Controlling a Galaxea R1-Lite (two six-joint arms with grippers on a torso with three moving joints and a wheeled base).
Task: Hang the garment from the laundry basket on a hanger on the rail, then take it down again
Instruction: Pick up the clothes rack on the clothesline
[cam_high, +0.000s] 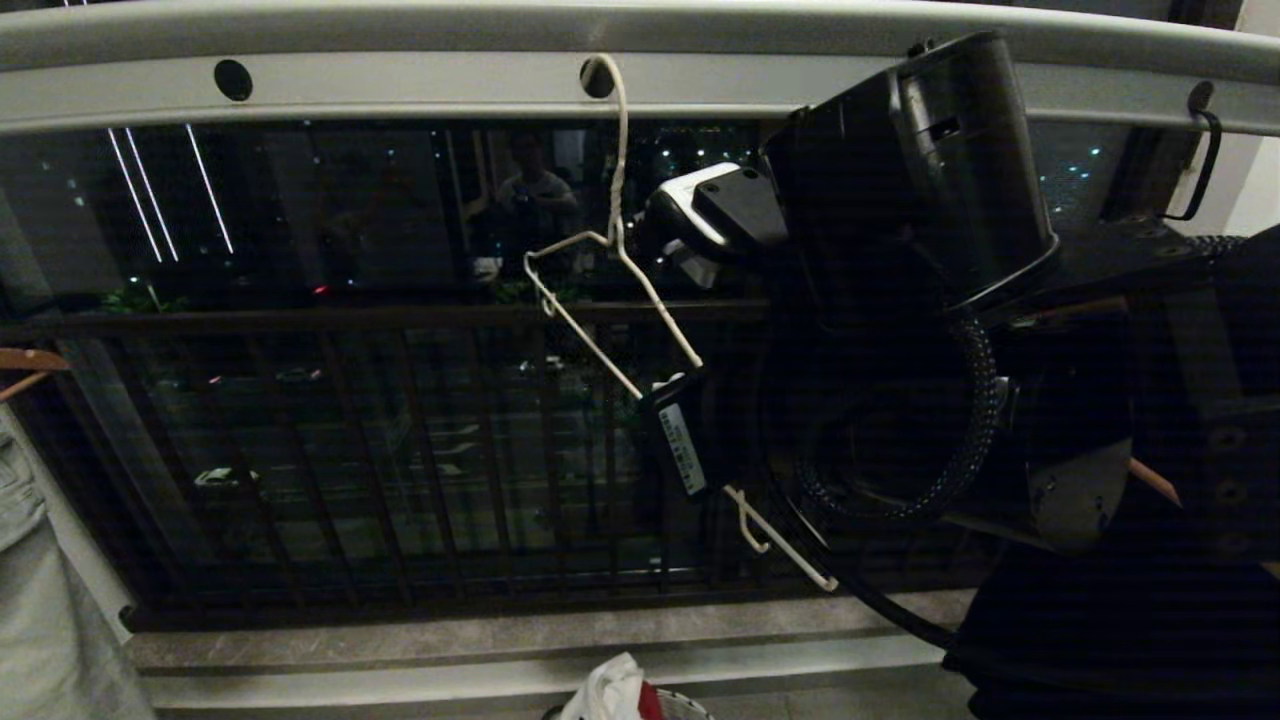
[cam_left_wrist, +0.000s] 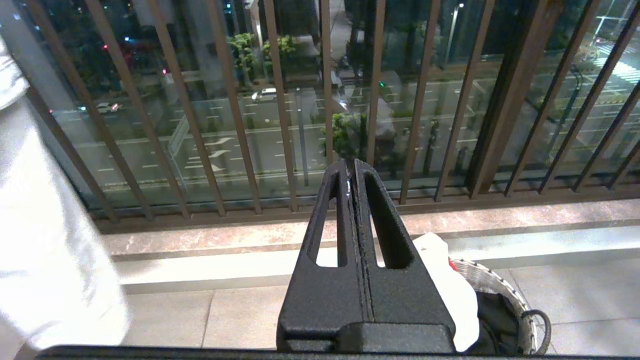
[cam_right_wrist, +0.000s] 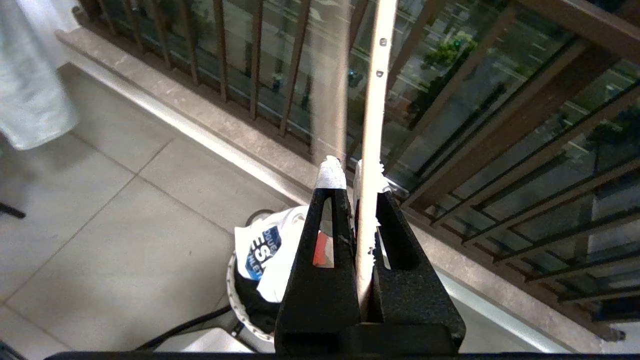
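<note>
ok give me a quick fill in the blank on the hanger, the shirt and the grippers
1. The hanger hooks into a hole in the ____.
2. The right gripper is shut on the ____.
3. The shirt lies in the ____.
4. The left gripper is shut and holds ____.

Missing words: rail; hanger; basket; nothing

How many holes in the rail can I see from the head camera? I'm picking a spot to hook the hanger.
3: one open hole toward the rail's left, one holding the hanger's hook, one at the far right with a dark hook in it. The right arm may hide others.
</note>
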